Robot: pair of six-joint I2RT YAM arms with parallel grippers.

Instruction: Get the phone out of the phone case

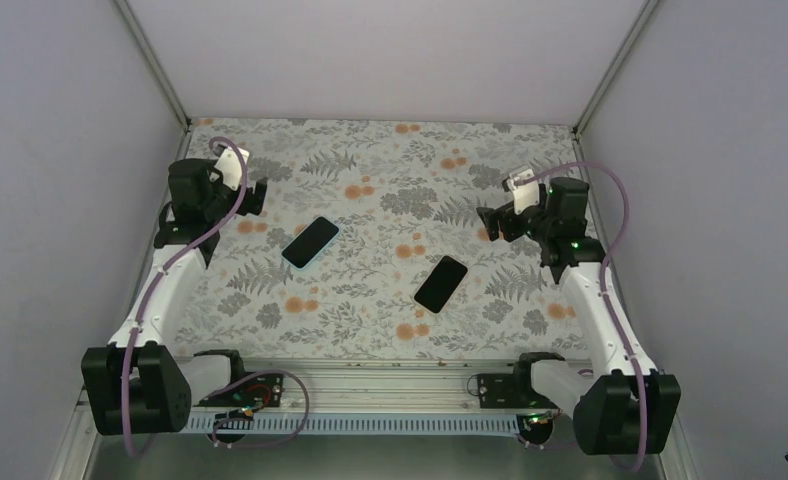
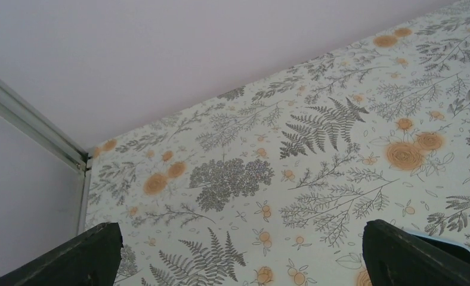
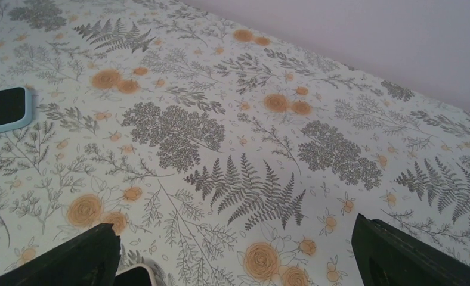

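Blue-rimmed phone case (image 1: 310, 242) lay dark face up on floral surface (image 1: 370, 320). Black phone (image 1: 441, 283) lay apart, lower right of case. Left gripper (image 1: 260, 197) upper left of case, right gripper (image 1: 488, 222) far right.

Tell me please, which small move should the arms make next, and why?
Probably lower the left gripper toward the blue-rimmed phone, which lies flat nearest that arm, its dark face apparently inside the case rim. The left gripper and the right gripper are both open, holding nothing, well apart from it.

White arm links (image 1: 160, 290) with black joint housings (image 1: 135, 392); lilac cables (image 1: 625, 215) running alongside; small green lights (image 1: 573, 243).
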